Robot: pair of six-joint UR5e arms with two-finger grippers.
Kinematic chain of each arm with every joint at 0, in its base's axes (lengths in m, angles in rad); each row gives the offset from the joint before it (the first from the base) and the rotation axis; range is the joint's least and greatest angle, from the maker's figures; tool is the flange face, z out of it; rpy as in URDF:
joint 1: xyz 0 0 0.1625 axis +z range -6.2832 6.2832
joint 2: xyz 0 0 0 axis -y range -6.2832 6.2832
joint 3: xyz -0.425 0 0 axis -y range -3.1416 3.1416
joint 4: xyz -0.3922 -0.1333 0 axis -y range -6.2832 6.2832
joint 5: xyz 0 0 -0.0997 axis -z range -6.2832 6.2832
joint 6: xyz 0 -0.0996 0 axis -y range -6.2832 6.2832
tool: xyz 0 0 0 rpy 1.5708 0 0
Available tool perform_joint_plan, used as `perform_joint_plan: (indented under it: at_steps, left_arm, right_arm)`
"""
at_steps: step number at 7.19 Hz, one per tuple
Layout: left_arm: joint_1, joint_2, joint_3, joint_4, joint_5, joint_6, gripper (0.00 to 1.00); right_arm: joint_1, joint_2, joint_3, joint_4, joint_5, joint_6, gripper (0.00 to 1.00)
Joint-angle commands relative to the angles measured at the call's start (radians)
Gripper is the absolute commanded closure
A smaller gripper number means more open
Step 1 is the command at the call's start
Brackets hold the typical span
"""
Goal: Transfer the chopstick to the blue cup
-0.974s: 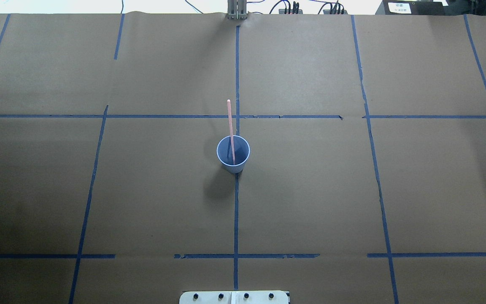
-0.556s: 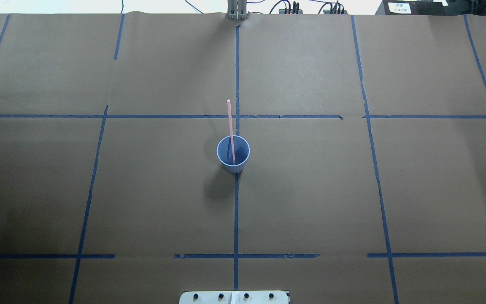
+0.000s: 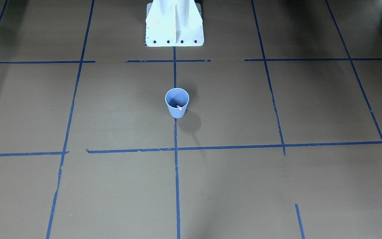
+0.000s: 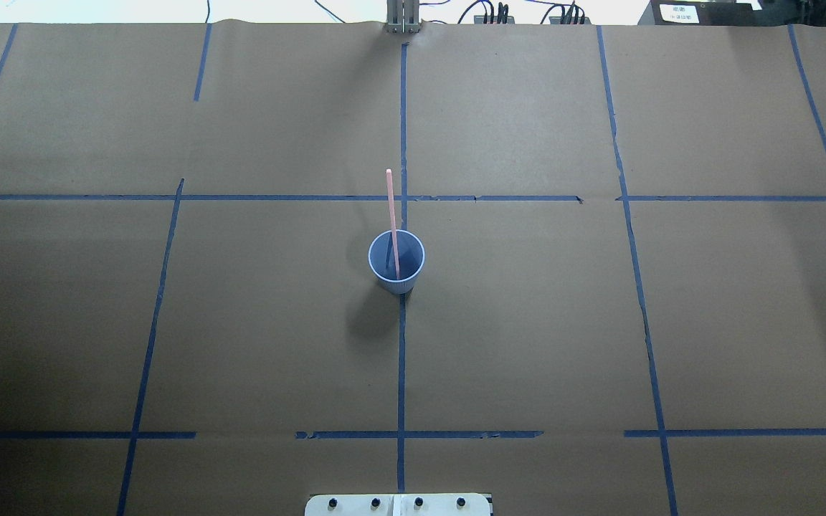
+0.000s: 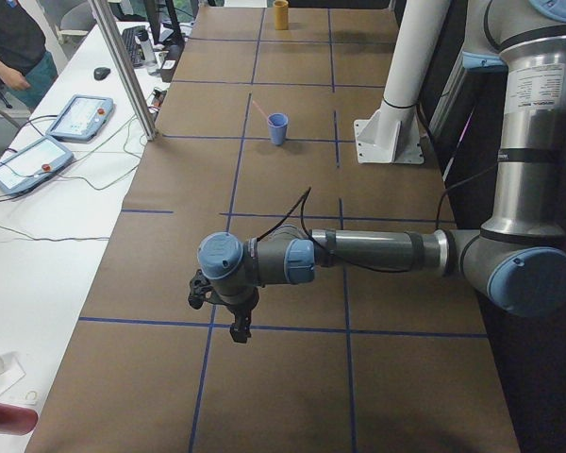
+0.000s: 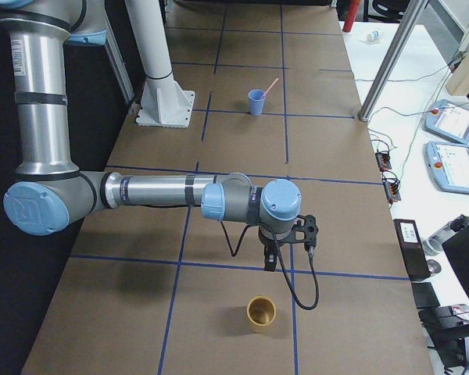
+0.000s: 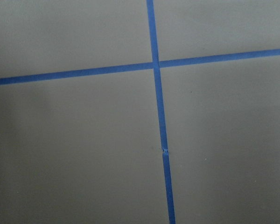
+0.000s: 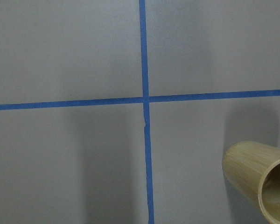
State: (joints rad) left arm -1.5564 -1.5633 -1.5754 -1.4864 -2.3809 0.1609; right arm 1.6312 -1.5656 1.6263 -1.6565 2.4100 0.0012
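The blue cup (image 4: 383, 259) stands upright at the table's middle, on the centre tape line. One pale pink chopstick (image 4: 390, 208) stands in it and leans over the far rim. In the front-facing view only its pink tip (image 3: 179, 107) shows inside the cup (image 3: 177, 112). The cup (image 5: 277, 129) and the stick (image 5: 260, 109) also show in the exterior left view, and the cup (image 6: 255, 102) in the exterior right view. My left gripper (image 5: 238, 330) hangs high over the table's left end, far from the cup. My right gripper (image 6: 270, 262) hangs over the right end. Both are open.
A bamboo cup (image 6: 260, 313) stands near my right gripper, and shows at the lower right of the right wrist view (image 8: 259, 182). The robot's white base (image 3: 174, 23) stands behind the blue cup. Operators' desks with tablets (image 5: 85, 115) line the far side.
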Motion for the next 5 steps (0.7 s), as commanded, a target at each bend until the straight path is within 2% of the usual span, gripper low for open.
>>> perform_joint_plan:
  at_steps: [1, 5]
  left_arm:
    - [0.001, 0.0, 0.015, -0.011, 0.0, -0.003, 0.0]
    - [0.001, -0.004, 0.009, -0.012, 0.0, -0.003, 0.0]
  right_arm:
    - [-0.001, -0.004, -0.008, 0.0, -0.003, -0.001, 0.0]
    - [-0.002, -0.004, -0.008, 0.001, -0.003, 0.0, 0.0]
